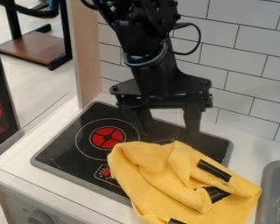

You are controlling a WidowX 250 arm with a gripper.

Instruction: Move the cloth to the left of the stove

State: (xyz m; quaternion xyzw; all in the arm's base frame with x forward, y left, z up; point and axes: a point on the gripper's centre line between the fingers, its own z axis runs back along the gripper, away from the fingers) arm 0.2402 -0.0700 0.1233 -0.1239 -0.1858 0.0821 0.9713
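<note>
In the camera view, the jointed black arm (142, 39) comes in from the top edge, and its end effector (169, 127) hangs over the back part of the stove, with two straight, blunt fingers standing wide apart and nothing between them. The yellow cloth (160, 175), soft and fuzzy like terry or microfibre, lies just in front of the fingers in a loose, rumpled heap of rounded folds. It covers the front right part of the stove (63, 146) and spreads onto the smooth white worktop (25, 175) between the stove and the sink, running down to the bottom edge of the view. Flat black strips (214, 170) cross its folds. The stove is a glossy black rectangle with rounded corners and a grey rim, marked with thin white rings around a red, segmented disc (108, 137). At the right edge sits the smooth grey sink (274, 166), its corner rounded, just beside the cloth. Behind rises a wall (247, 48) of pale rectangular tiles with dark joints, meeting an upright panel (88, 57) of light wood grain.
</note>
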